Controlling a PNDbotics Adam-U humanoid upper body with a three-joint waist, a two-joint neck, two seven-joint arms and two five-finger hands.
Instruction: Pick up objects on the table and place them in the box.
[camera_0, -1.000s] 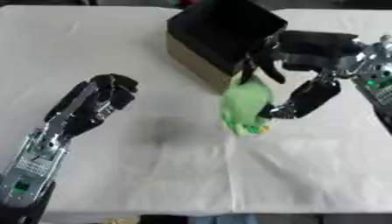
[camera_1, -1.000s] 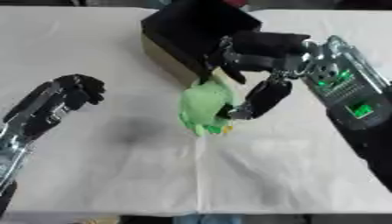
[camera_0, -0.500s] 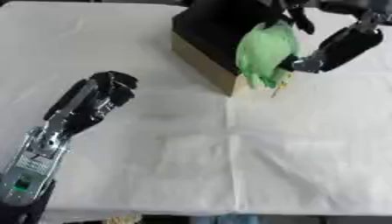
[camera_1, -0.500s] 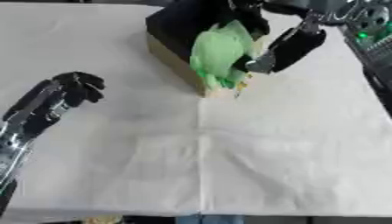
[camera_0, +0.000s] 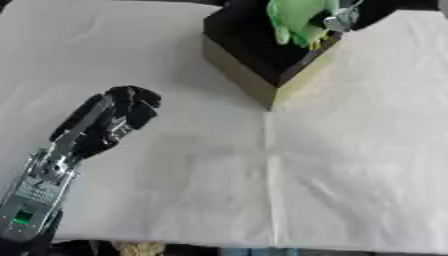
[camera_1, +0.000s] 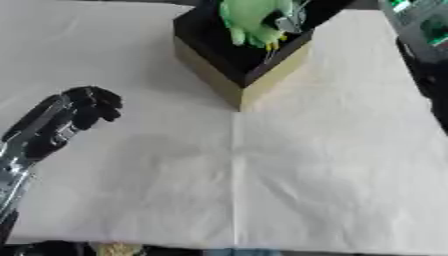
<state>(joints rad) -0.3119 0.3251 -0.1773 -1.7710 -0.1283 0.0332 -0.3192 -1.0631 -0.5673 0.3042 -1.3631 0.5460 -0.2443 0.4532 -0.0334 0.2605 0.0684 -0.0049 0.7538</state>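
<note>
A soft green toy (camera_0: 293, 17) with small yellow bits at its lower end hangs over the open top of the box (camera_0: 238, 76), at the far middle of the table. The box is black inside with tan outer walls. My right hand (camera_0: 343, 19) comes in from the top edge and is shut on the toy's right side; most of that hand is cut off by the frame. My left hand (camera_0: 118, 112) hovers above the cloth at the lower left, far from the box, its fingers relaxed and holding nothing.
A white creased cloth (camera_0: 332, 165) covers the table. The table's near edge runs along the bottom of the views. My right forearm (camera_1: 424, 30) shows at the upper right corner in the right eye view.
My right hand has carried the green toy from above the cloth up and back until it hangs over the box. The camera view has barely shifted. My left hand has stayed put.
</note>
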